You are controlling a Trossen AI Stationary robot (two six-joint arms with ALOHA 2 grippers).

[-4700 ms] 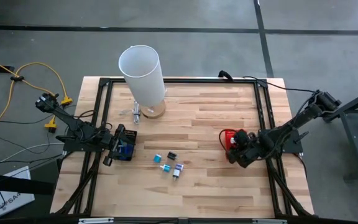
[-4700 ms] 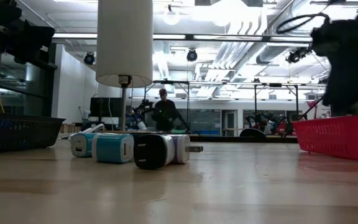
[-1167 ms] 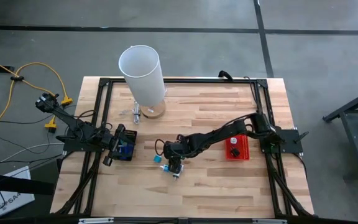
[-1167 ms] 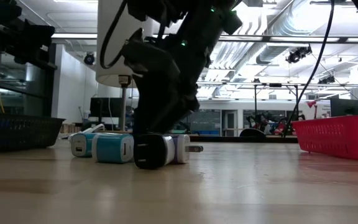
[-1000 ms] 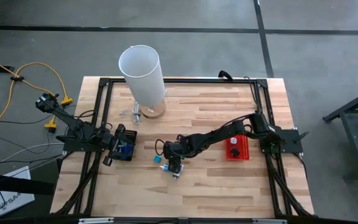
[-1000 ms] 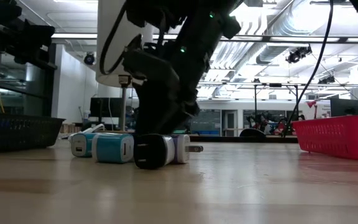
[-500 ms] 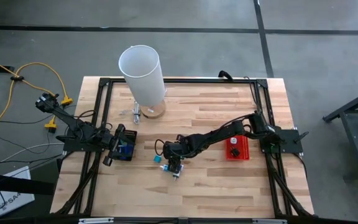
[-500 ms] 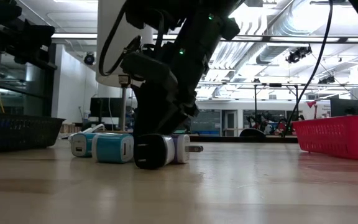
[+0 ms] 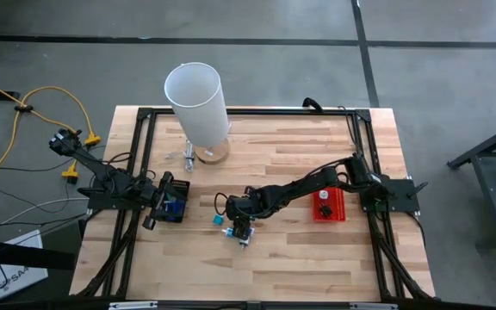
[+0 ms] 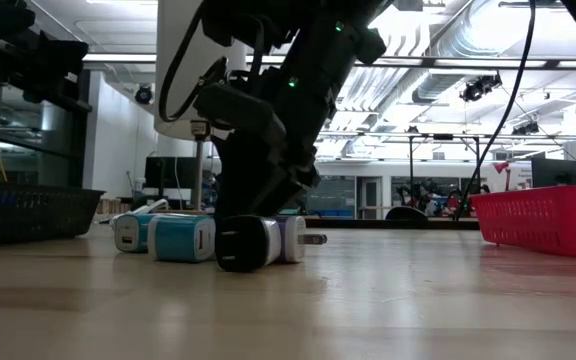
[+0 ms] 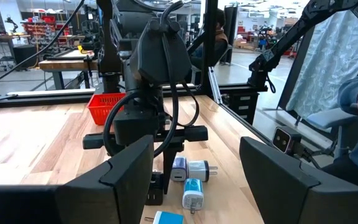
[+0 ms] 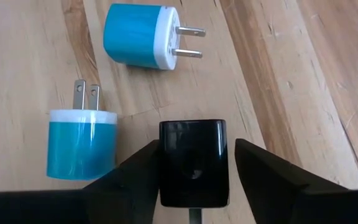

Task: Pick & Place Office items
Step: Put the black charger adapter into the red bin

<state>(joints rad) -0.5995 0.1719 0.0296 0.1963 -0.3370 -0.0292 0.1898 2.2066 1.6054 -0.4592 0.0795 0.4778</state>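
Nothing had shifted since a moment before. The right gripper [image 12: 193, 163] stood open astride a glossy black plug [image 12: 193, 160] mid-tabletop [image 9: 300, 258]; the left gripper [image 11: 194, 171] gaped, idle, by the left edge.

A black plug block [image 12: 193, 160] is sitting on the wood mid-table, between two dark fingers. Two teal-and-white plugs are lying on their sides just beside it, prongs showing [image 12: 140, 35] [image 12: 81, 146]. Others are clustering close by [image 11: 190, 169].

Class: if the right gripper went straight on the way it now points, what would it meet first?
Most likely the black charger, lying between the right gripper's open fingers; how much gap remains is unclear.
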